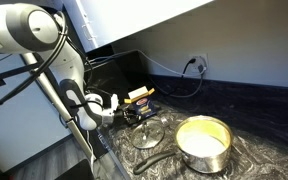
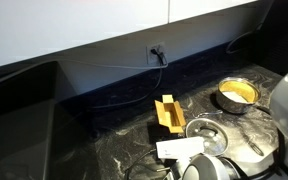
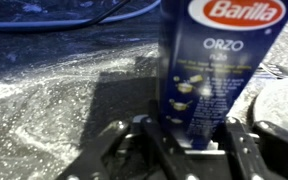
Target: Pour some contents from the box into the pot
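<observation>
The box (image 3: pixel 216 60) is a dark blue Barilla orzo carton with yellow-orange sides. It stands upright on the dark speckled counter, and it shows in both exterior views (image 1: pixel 139 97) (image 2: pixel 167 112). My gripper (image 3: pixel 191 125) has one finger on each side of the box's lower part and is closed against it. The gripper also shows in an exterior view (image 1: pixel 117 108). The pot (image 1: pixel 203 142) is a shiny steel saucepan with a yellowish inside and a long dark handle. It stands apart from the box, and it shows in the other exterior view (image 2: pixel 237 95).
A flat round lid with a knob (image 1: pixel 148 132) lies on the counter between the box and the pot. It shows in the other exterior view (image 2: pixel 206 129). A wall socket with a black cable (image 1: pixel 194 66) is behind. A dark raised thing stands beside the counter.
</observation>
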Available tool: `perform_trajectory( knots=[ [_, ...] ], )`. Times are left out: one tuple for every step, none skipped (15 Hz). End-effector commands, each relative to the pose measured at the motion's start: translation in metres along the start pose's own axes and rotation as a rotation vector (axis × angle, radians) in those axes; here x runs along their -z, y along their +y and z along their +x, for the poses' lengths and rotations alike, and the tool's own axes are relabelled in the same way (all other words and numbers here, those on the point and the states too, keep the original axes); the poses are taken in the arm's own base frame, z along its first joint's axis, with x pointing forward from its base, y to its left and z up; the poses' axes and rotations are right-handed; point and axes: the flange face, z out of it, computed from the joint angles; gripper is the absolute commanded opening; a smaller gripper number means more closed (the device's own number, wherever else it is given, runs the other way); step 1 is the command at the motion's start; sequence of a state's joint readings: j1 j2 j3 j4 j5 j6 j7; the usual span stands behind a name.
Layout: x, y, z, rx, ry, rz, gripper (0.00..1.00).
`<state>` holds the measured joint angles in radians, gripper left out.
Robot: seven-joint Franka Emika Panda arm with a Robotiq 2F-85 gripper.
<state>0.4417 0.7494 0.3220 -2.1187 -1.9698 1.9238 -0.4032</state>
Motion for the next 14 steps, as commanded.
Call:
perform_trajectory(
  knots=[
    [0.038, -0.014, -0.017, -0.102, -0.074, 0.092, 0.23],
    [0.047, -0.018, -0.019, -0.134, -0.074, 0.123, 0.23],
    [0.055, -0.022, -0.022, -0.159, -0.078, 0.154, 0.23],
    [0.063, -0.026, -0.026, -0.188, -0.079, 0.176, 0.23],
    [0.072, -0.03, -0.032, -0.214, -0.08, 0.203, 0.23],
    [0.08, -0.036, -0.038, -0.246, -0.081, 0.229, 0.23],
    [0.087, -0.041, -0.045, -0.273, -0.082, 0.25, 0.23],
    [0.093, -0.047, -0.053, -0.304, -0.081, 0.273, 0.23],
    [0.099, -0.052, -0.061, -0.336, -0.083, 0.299, 0.23],
    [0.103, -0.058, -0.071, -0.369, -0.08, 0.324, 0.23],
    [0.106, -0.063, -0.079, -0.389, -0.08, 0.347, 0.23],
    [0.108, -0.068, -0.088, -0.413, -0.074, 0.37, 0.23],
    [0.108, -0.074, -0.097, -0.434, -0.073, 0.389, 0.23],
    [0.106, -0.08, -0.106, -0.453, -0.066, 0.41, 0.23]
  ],
)
